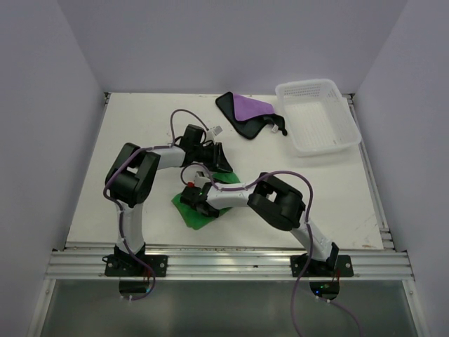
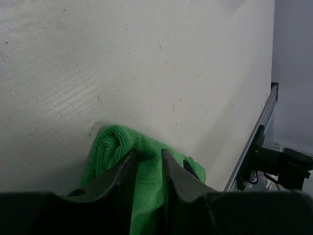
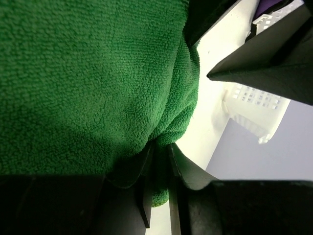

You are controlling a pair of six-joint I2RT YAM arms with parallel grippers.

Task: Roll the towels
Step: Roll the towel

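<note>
**Now: green towel mid-roll, both pincers on it**

Left pincer (image 2: pixel 146 155): jaws narrow, pinching a fold of the green towel (image 2: pixel 113 147) at bottom centre of its wrist view. A rolled lip of cloth shows just up and left of the fingers.

Right pincer (image 3: pixel 159 149): jaws nearly together at the towel's edge with cloth between them. Whether it really clamps or only touches, cannot tell.

In the top view the green towel lies low centre on the tabletop (image 1: pixel 140 133), partly under both wrists. The purple towel (image 1: pixel 249 109) sits crumpled at upper centre, not yet rolled, just beside the white basket (image 1: pixel 309 86) at upper right.

Doing the step well, as a judgement:
- Turn the rolled lip with both pincers together and level, so the roll comes out straight, not coned.
- Stay low against the tabletop so the flat part doesn't drag along.
- Regrip in small bites.
- Main risk: the soft pile likely springs open if one side lets go early.

Writing: none readable. A small white tag (image 1: pixel 216 130) hangs near the left arm's cable, too small to read. No brand visible.
</note>
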